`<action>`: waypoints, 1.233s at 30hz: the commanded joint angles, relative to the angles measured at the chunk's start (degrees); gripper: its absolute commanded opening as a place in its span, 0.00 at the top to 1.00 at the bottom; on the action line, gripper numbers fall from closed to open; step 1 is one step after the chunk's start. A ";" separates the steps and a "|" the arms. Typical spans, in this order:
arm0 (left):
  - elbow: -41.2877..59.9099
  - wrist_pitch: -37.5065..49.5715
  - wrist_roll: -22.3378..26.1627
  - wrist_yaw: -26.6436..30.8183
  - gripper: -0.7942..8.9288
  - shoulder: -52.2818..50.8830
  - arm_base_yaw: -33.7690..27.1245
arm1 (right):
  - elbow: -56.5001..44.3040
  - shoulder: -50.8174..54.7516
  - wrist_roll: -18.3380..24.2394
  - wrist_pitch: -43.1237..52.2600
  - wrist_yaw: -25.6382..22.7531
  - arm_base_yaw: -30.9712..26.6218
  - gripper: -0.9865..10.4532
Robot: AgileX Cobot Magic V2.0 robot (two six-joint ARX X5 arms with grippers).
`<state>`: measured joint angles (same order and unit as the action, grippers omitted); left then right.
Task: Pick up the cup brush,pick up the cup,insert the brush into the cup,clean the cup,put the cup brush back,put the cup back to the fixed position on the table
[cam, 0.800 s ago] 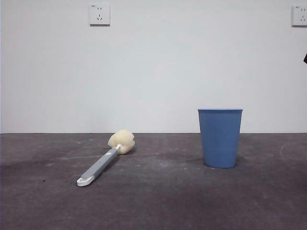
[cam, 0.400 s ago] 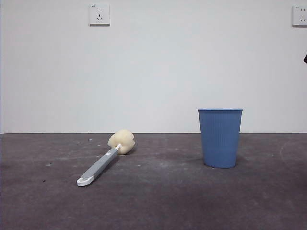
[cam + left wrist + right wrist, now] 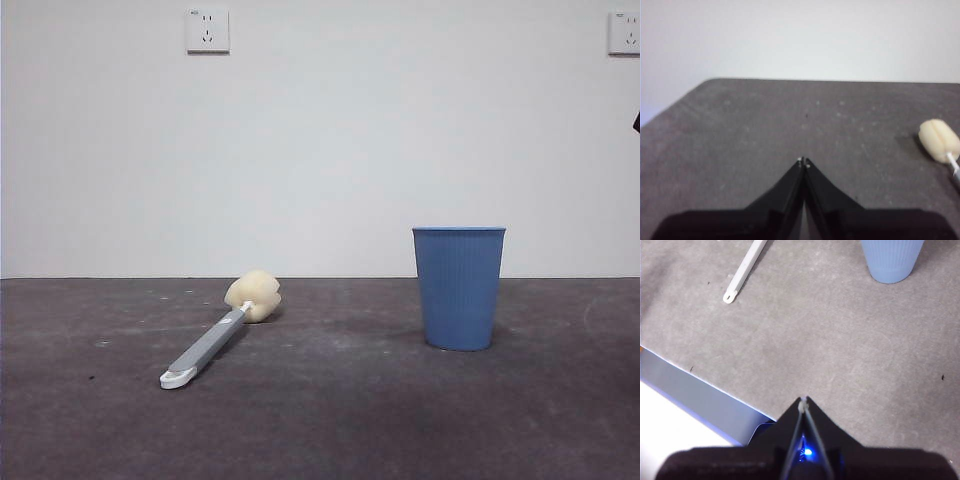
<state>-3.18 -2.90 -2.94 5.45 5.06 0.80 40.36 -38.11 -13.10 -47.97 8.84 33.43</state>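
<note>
The cup brush (image 3: 213, 341) lies flat on the table (image 3: 330, 420) left of centre, cream sponge head toward the wall and white looped end toward the front. The blue ribbed cup (image 3: 459, 288) stands upright to its right. My left gripper (image 3: 803, 161) is shut and empty above bare table, with the brush's sponge head (image 3: 938, 140) off to one side. My right gripper (image 3: 803, 401) is shut and empty, hovering near the table's front edge; the brush handle (image 3: 745, 271) and the cup's base (image 3: 890, 259) lie ahead of it. In the front view only a black tip (image 3: 636, 122) shows.
A white wall with two power sockets (image 3: 208, 29) backs the table. The table's front edge (image 3: 700, 390) shows in the right wrist view, with a pale floor beyond it.
</note>
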 commanded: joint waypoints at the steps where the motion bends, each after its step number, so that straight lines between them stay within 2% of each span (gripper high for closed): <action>1: 1.99 0.55 -1.62 0.09 0.92 -1.60 -0.22 | 0.20 0.00 -0.35 0.31 -0.17 0.07 0.91; 10: 2.95 -7.32 -1.60 0.07 0.92 -4.96 -0.74 | 0.20 -0.02 -0.35 0.31 -0.20 0.07 0.91; 35: 2.93 -7.43 -1.57 -1.20 0.92 -4.94 -0.90 | 0.20 0.00 -0.35 0.31 -0.17 0.07 0.91; 37: 2.93 -7.43 -1.60 -1.20 0.92 -4.94 -0.90 | 0.20 0.42 2.73 0.68 -0.66 0.02 0.91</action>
<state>-1.02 -10.50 -4.16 4.36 0.27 0.08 40.36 -38.02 -12.36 -47.90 8.54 33.43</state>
